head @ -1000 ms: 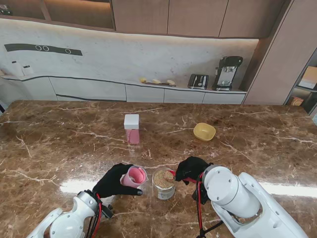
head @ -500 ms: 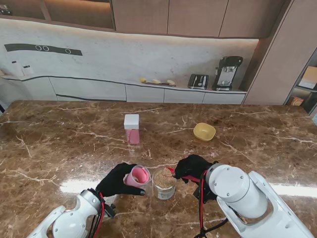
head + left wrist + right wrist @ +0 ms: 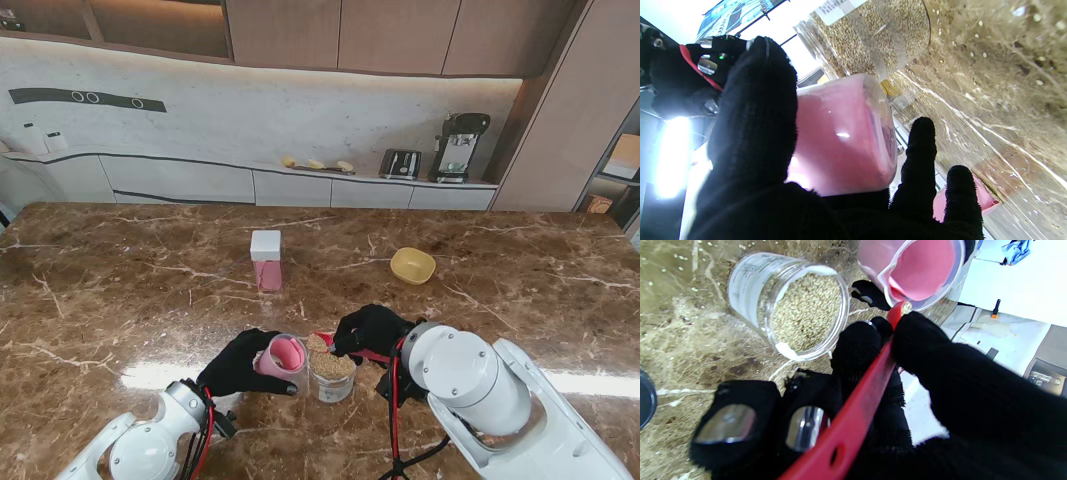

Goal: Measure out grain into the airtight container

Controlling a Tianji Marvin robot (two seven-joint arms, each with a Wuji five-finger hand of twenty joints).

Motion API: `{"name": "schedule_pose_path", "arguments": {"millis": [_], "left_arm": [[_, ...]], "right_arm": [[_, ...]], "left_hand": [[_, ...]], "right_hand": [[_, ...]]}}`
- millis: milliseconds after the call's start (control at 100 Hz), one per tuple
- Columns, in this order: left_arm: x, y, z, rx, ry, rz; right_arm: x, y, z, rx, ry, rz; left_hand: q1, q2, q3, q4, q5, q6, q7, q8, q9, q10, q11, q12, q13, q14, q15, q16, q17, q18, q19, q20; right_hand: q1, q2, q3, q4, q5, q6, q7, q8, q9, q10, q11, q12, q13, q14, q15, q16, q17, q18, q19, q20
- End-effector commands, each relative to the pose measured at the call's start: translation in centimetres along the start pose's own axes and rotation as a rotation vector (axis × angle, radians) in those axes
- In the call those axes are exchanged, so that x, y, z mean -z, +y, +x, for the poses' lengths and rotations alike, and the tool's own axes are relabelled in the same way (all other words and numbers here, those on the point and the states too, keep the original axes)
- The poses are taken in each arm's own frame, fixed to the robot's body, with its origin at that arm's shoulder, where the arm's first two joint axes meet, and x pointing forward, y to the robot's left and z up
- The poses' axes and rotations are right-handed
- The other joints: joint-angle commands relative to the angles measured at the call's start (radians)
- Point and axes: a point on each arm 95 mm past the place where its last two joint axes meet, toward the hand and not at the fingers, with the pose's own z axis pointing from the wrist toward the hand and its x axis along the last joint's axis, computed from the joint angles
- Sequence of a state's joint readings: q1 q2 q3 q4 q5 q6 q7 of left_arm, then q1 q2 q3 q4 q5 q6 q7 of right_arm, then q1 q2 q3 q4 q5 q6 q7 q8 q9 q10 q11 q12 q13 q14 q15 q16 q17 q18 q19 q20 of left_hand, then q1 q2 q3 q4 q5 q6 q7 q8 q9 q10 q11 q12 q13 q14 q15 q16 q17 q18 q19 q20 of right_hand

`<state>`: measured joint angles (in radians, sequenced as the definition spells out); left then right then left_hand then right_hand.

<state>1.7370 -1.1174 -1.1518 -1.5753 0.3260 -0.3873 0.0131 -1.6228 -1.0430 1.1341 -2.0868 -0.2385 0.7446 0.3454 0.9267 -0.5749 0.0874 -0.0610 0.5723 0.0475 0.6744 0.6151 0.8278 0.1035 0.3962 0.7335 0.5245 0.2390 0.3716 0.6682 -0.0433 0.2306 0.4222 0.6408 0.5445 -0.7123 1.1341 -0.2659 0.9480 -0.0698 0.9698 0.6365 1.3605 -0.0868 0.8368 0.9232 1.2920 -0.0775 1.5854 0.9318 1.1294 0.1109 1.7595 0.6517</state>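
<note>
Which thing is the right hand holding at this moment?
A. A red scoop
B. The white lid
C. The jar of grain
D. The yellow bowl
A: in the right wrist view the right hand has its fingers closed on the handle of the red scoop, whose tip points at the pink container; the jar of grain stands free on the table.

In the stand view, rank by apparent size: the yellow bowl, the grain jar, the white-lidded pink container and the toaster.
1. Grain jar, nearest the camera, which inflates it.
2. White-lidded pink container and yellow bowl: one tall, one wide, too alike to rank.
3. Toaster, looks smallest only because it sits far back on the counter.
</note>
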Motion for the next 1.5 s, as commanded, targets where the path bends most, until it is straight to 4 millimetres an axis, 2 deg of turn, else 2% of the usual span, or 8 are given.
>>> {"name": "schedule_pose_path", "arguments": {"millis": [0, 420, 900, 1070, 1300, 1490], "left_arm": [[0.2, 0.4, -0.2, 0.004, -0.004, -0.011], [0.1, 0.4, -0.1, 0.004, 0.001, -0.018], [-0.1, 0.4, 0.1, 0.009, 0.018, -0.014], [0.0, 0.5, 0.0, 0.015, 0.016, -0.011], [0.2, 0.5, 0.0, 0.017, 0.012, -0.006], [0.3, 0.5, 0.0, 0.017, 0.007, -0.005]], "right_arm": [[-0.3, -0.6, 0.2, -0.008, 0.004, 0.033], [-1.4, -2.1, 1.3, 0.082, 0.035, 0.07], [-0.1, -3.8, 3.5, 0.411, 0.212, -0.08], [-0.2, -5.2, 3.4, 0.589, 0.295, -0.147], [-1.8, -6.6, 1.9, 0.85, 0.425, -0.234], [-1.7, -6.3, 2.0, 0.877, 0.445, -0.303]], "left_hand": [[0.108, 0.206, 0.159, -0.007, 0.188, -0.206, 0.168, 0.01, -0.019, -0.026, 0.02, -0.004, -0.025, -0.023, -0.03, -0.012, -0.002, -0.002, -0.031, 0.019], [0.106, 0.207, 0.157, -0.007, 0.186, -0.211, 0.169, 0.011, -0.019, -0.029, 0.021, -0.004, -0.025, -0.025, -0.03, -0.012, -0.001, -0.003, -0.033, 0.02], [0.107, 0.208, 0.154, -0.007, 0.185, -0.208, 0.168, 0.01, -0.02, -0.03, 0.02, -0.003, -0.027, -0.026, -0.032, -0.013, -0.001, -0.004, -0.036, 0.022], [0.108, 0.208, 0.154, -0.007, 0.186, -0.207, 0.168, 0.01, -0.02, -0.027, 0.02, -0.004, -0.027, -0.025, -0.032, -0.013, -0.001, -0.004, -0.037, 0.022], [0.109, 0.207, 0.155, -0.007, 0.188, -0.206, 0.168, 0.01, -0.018, -0.025, 0.02, -0.004, -0.026, -0.022, -0.031, -0.013, 0.0, -0.003, -0.039, 0.022], [0.107, 0.207, 0.155, -0.007, 0.186, -0.207, 0.168, 0.01, -0.018, -0.028, 0.021, -0.003, -0.025, -0.026, -0.03, -0.012, 0.001, -0.003, -0.039, 0.023]], "right_hand": [[0.059, 0.018, 0.043, 0.069, 0.015, -0.042, 0.032, 0.016, 0.076, 0.056, 0.03, -0.005, 0.029, -0.093, 0.058, 0.042, 0.043, -0.003, 0.12, 0.001], [0.057, 0.015, 0.045, 0.067, 0.015, -0.045, 0.032, 0.016, 0.076, 0.054, 0.031, -0.005, 0.029, -0.086, 0.059, 0.042, 0.042, 0.001, 0.12, 0.0], [0.045, -0.003, 0.068, 0.057, 0.027, -0.059, 0.037, 0.018, 0.079, 0.048, 0.04, -0.002, 0.029, -0.085, 0.062, 0.043, 0.042, 0.011, 0.124, 0.002], [0.037, -0.016, 0.085, 0.05, 0.034, -0.066, 0.041, 0.022, 0.08, 0.046, 0.048, -0.002, 0.029, -0.085, 0.064, 0.045, 0.043, 0.011, 0.127, 0.004], [0.016, -0.037, 0.122, 0.035, 0.047, -0.086, 0.043, 0.024, 0.082, 0.032, 0.069, -0.005, 0.029, -0.093, 0.071, 0.051, 0.044, 0.005, 0.134, 0.011], [0.016, -0.037, 0.128, 0.029, 0.047, -0.087, 0.043, 0.024, 0.081, 0.035, 0.072, -0.01, 0.029, -0.092, 0.07, 0.052, 0.044, 0.002, 0.134, 0.013]]}}
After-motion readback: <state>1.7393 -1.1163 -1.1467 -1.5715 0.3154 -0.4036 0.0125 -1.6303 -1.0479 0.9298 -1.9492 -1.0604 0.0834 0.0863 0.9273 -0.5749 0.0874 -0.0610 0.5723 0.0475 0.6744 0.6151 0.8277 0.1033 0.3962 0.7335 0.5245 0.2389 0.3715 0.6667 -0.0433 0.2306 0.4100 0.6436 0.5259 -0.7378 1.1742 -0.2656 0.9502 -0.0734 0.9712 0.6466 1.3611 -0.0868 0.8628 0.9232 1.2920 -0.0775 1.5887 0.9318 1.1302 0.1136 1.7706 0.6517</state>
